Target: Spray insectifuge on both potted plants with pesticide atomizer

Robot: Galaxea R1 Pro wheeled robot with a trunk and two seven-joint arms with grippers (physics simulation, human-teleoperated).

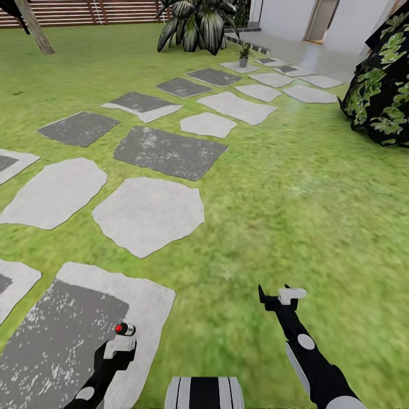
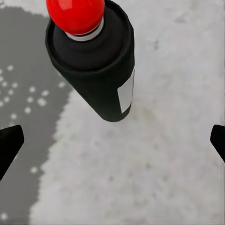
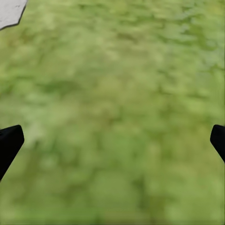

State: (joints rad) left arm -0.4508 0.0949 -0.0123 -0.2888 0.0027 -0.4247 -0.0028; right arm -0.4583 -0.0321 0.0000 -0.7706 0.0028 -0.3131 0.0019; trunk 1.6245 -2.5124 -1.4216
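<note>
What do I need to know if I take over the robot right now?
Left gripper: fingers wide apart, over a grey stone. The atomizer, dark with a red top, is right in front of it; I cannot tell whether it is gripped.
Right gripper: open, empty, over the grass.
Plants: a small potted plant stands far up the stone path, near a big leafy plant.
Done: the atomizer is reached.
Left: make sure of the grip, drive to the plants, spray both.
</note>
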